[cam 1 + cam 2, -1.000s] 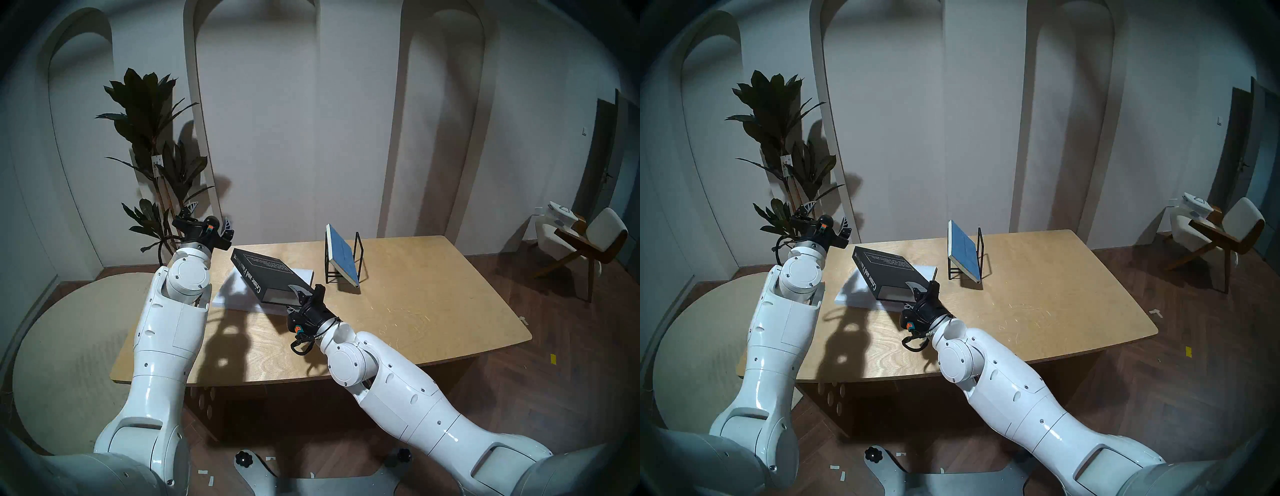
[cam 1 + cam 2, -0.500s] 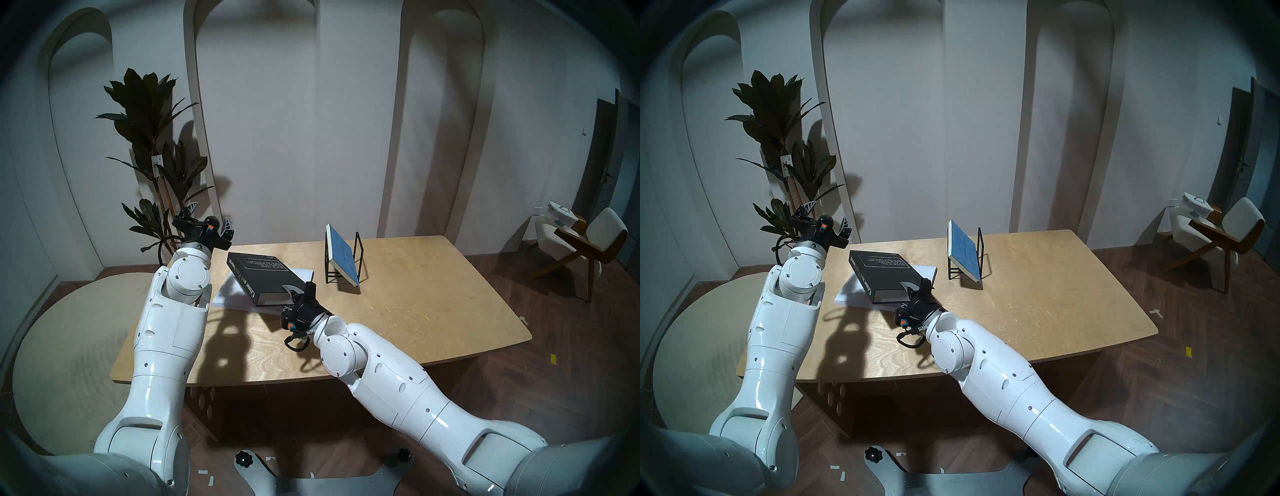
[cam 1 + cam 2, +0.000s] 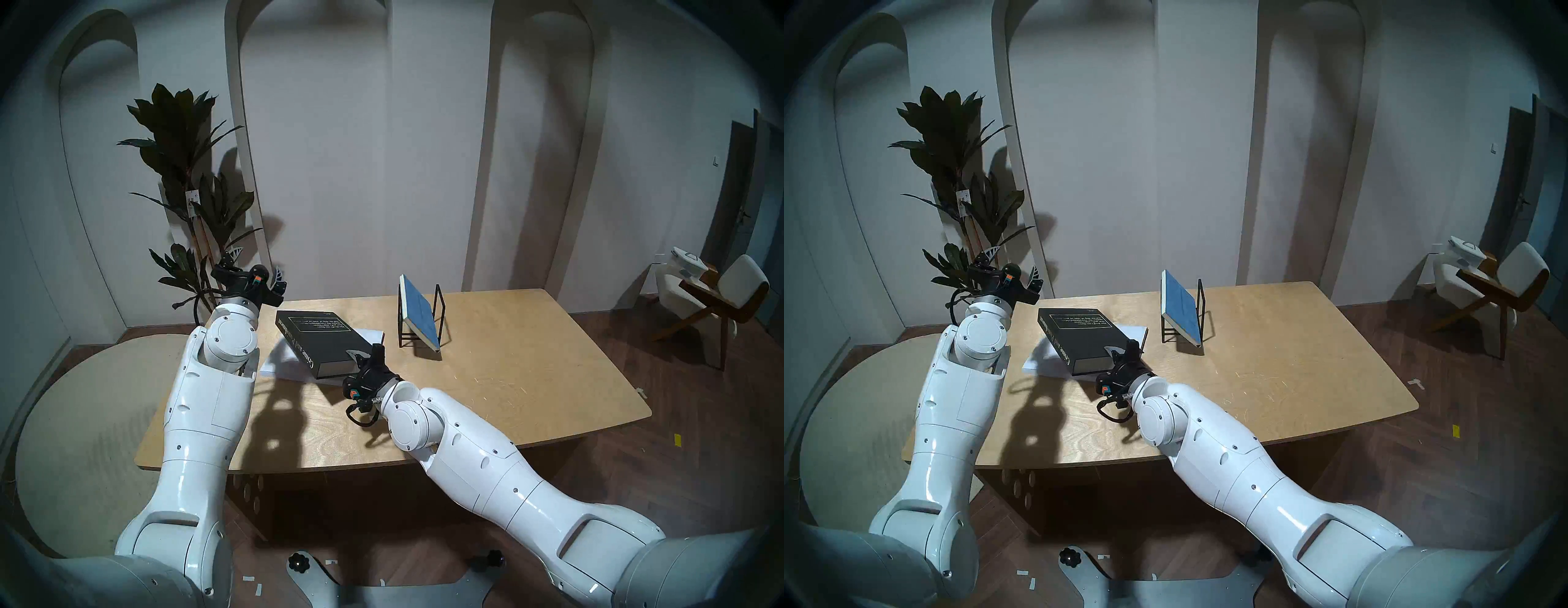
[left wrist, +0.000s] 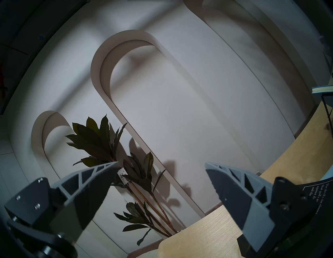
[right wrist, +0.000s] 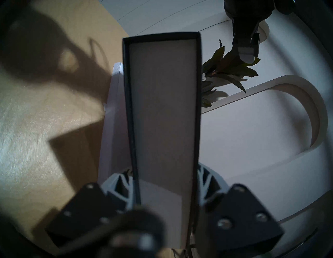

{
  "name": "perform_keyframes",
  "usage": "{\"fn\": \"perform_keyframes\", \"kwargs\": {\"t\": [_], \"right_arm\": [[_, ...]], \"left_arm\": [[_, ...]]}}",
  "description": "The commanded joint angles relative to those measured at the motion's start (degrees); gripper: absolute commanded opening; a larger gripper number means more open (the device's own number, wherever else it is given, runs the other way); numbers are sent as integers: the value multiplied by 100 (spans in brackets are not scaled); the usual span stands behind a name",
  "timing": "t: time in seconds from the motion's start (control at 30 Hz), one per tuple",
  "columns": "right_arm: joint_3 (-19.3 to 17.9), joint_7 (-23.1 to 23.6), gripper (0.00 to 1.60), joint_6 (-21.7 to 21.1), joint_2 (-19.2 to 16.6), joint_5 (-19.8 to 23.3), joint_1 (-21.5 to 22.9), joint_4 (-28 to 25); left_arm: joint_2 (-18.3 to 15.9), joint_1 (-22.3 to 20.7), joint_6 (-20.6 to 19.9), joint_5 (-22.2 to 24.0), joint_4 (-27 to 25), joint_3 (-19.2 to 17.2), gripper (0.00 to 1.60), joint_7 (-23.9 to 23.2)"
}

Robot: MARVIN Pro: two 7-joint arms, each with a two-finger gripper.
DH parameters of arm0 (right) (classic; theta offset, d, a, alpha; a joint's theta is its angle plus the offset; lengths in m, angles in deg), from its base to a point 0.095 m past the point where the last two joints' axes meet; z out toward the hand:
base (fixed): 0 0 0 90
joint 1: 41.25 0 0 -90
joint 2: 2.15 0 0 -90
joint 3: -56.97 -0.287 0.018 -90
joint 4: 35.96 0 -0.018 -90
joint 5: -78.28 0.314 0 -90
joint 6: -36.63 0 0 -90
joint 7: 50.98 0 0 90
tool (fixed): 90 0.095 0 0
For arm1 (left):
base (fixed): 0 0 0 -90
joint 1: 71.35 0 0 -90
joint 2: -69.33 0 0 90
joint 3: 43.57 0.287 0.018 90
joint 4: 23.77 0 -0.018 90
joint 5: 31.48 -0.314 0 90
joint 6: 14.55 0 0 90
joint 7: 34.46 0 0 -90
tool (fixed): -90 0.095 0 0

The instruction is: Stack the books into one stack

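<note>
Black book: "Crime and Punishment" point(image 3: 319, 339) lies over the white softcover point(image 3: 283, 364), its near end between the fingers of the right end effector point(image 3: 365, 360); long axis runs from about 11 o'clock (far end) to 5 o'clock (near end) in the head view.
Right end effector: astride the book's page-edge end in the wrist view; whether it presses or has slackened I cannot tell (the fingers sit right at the covers).
Key relation: the book stretches away from the right end effector toward 11 o'clock, so a release and pull-back would likely go toward 5 o'clock, along that axis.
White softcover: flat on the surface point(image 3: 488, 382), showing at 8 o'clock and 2 o'clock of the black book.
Blue book point(image 3: 420, 312): leaning in the wire rack point(image 3: 439, 316), at 2 o'clock of the pile, well apart; not yet stacked.
Left end effector point(image 3: 259, 271): wide and empty, raised at 10 o'clock of the pile.
Nearer arm: the right, judging by reach, for the blue book too.
</note>
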Motion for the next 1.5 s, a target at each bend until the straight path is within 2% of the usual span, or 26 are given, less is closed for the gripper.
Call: {"fn": "perform_keyframes", "kwargs": {"t": [0.0,0.27,0.33,0.37,0.53,0.83,0.93,1.17,1.27,1.33,1.47], "right_arm": [[-14,496,160,-377,-137,33,-61,-565],[-129,974,160,-798,-250,216,-259,-1133],[-293,1208,160,-937,-193,484,-335,-1255],[-490,1357,160,-1050,-60,793,-399,-1270],[-918,1697,160,-1483,247,1401,-410,-1301],[-1363,1569,160,-2213,596,1850,-430,-1324],[-1396,1532,160,-2417,620,1862,-451,-1394],[-1248,1912,160,-2798,435,1913,-518,-1607],[-1280,2021,160,-2921,417,1992,-597,-1754],[-1325,1936,160,-2939,438,2009,-680,-1842],[-1609,1823,160,-2916,593,2297,-908,-2090]], "left_arm": [[6,-126,20,10,-137,14,160,-2],[6,-127,22,9,-134,14,160,0],[6,-127,23,9,-132,15,160,1],[5,-128,25,8,-128,15,160,4],[5,-129,28,6,-121,15,160,7],[5,-128,26,8,-127,15,160,5],[5,-128,25,9,-130,15,160,4],[5,-127,21,10,-135,15,160,0],[5,-127,21,10,-136,15,160,-1],[5,-126,20,10,-136,15,160,-1],[5,-127,23,9,-132,15,160,2]]}}
